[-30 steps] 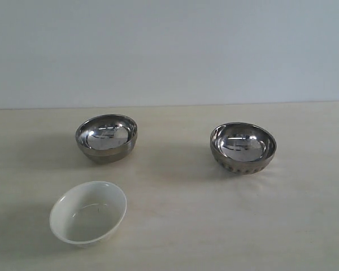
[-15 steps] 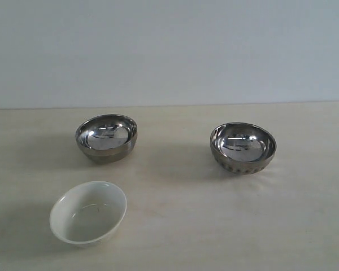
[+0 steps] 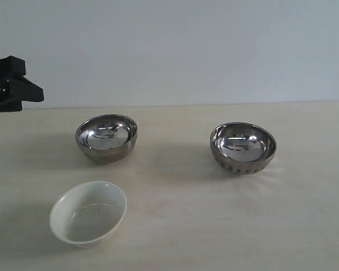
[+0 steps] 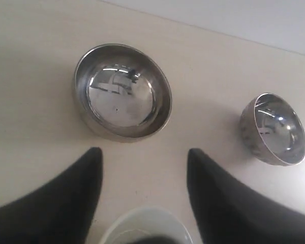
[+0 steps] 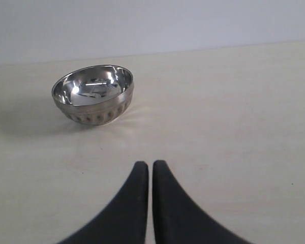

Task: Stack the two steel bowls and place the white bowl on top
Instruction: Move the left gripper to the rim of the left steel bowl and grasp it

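Nothing is stacked: smooth shiny steel bowl at ten o'clock on the tabletop, ribbed steel bowl at two, glossy white ceramic bowl at seven. Left hand gapes, right hand pinched together; next, I judge, grip a steel rim

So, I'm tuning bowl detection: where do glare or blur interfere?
Exterior view: bright streaks inside the smooth steel bowl and ribbed steel bowl, soft shadows on their left. Left wrist view: left gripper dark, soft-edged. Right wrist view: same glare.
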`<state>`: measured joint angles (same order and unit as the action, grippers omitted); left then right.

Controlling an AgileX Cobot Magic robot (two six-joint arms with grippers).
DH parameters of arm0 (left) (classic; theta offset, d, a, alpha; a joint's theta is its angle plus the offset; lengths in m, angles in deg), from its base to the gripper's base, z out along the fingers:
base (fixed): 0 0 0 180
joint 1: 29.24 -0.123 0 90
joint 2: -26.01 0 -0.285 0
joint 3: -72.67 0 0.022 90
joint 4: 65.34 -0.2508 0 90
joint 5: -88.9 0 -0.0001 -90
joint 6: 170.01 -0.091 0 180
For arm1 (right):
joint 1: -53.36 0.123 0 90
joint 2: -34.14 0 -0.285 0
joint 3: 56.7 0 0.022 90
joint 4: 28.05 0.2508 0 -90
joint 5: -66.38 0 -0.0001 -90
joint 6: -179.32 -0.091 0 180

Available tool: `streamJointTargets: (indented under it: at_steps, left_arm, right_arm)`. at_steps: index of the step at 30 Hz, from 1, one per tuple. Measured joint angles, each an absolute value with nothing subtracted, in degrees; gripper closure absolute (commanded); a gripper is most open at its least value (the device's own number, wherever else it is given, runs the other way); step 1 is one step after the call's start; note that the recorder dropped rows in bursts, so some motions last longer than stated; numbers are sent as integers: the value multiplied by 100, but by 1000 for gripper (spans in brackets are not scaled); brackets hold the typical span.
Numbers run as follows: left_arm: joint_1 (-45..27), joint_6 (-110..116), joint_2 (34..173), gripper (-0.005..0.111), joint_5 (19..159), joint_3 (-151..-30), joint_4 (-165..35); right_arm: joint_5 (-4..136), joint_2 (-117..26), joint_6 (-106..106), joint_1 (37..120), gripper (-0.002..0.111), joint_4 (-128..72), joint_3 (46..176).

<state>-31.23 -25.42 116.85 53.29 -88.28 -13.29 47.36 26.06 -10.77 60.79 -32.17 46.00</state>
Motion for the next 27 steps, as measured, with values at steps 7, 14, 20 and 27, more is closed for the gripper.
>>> streamJointTargets:
  at_steps: [7, 14, 20, 27]
  left_arm:
    - [-3123, -1847, 12776, 51, 5184, -9839, -1887]
    - [-3123, -1717, 13584, 49, 4900, -10468, -2161]
    - [-3082, -1717, 14023, 49, 4792, -10944, -2243]
    - [-2776, -1717, 14566, 49, 4780, -11453, -2350]
  right_arm:
    - [4736, 2606, -1077, 6079, 108, -3217, 4600]
    - [4736, 2606, -1077, 6079, 108, -3217, 4600]
    - [4736, 2606, -1077, 6079, 108, -3217, 4600]
    - [4736, 2606, -1077, 6079, 108, -3217, 4600]
